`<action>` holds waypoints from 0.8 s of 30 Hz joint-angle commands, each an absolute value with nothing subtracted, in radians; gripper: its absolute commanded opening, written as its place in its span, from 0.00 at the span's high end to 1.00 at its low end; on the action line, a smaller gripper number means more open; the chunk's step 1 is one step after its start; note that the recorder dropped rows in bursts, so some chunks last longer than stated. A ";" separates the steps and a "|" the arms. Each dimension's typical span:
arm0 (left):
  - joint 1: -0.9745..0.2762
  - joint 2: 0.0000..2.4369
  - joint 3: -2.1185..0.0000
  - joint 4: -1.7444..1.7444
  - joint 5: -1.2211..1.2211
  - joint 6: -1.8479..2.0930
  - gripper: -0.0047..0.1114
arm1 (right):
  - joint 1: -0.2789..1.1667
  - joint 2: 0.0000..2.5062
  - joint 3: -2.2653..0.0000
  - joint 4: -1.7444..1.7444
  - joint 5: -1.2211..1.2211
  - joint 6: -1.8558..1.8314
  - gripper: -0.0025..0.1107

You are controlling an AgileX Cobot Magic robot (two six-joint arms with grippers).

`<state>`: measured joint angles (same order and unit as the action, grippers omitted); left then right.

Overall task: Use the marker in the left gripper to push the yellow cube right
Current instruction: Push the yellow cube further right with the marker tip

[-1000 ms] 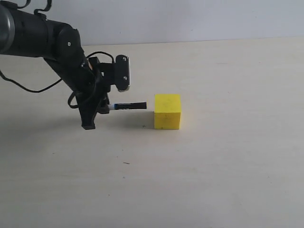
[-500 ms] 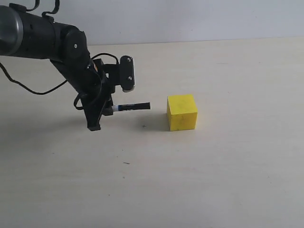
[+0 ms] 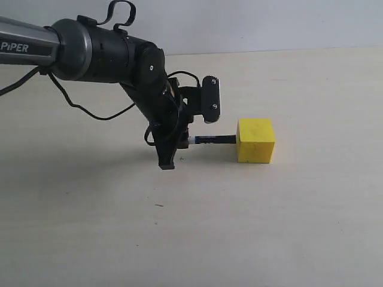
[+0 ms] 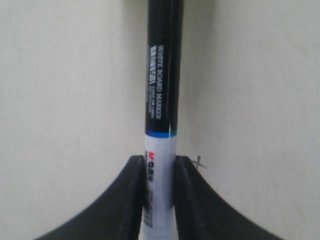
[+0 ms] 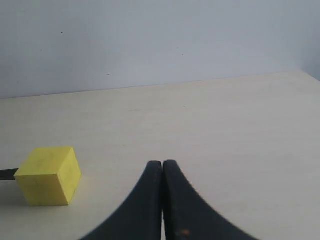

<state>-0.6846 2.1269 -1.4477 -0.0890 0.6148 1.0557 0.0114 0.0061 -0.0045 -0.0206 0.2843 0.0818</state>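
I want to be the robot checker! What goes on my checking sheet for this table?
Surface: pale table, flat and bare across most of it.
Job's things: marker lies level, its tip at the left face of the yellow cube, which sits flat.
Clutter: nothing seen, only a tiny dark speck.
Grippers: left gripper shut on the marker's white end; right gripper shut, holding nothing.
Cables: loose black cables hang beside the left arm.
Surroundings: plain pale wall behind.
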 commanded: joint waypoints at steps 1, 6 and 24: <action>-0.664 2.129 -1.457 -0.095 0.674 1.019 0.96 | 0.004 0.000 0.000 -0.026 0.281 0.078 0.98; -0.648 2.129 -1.457 -0.095 0.703 1.011 0.96 | 0.004 0.000 0.000 -0.026 0.281 0.078 0.98; -0.705 2.210 -1.572 -0.107 0.787 0.980 0.96 | 0.004 0.000 0.000 -0.026 0.281 0.078 0.98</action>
<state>-0.7178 2.2072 -1.5679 -0.1030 0.7662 1.0125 0.0114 0.0061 -0.0045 -0.0206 0.2843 0.0818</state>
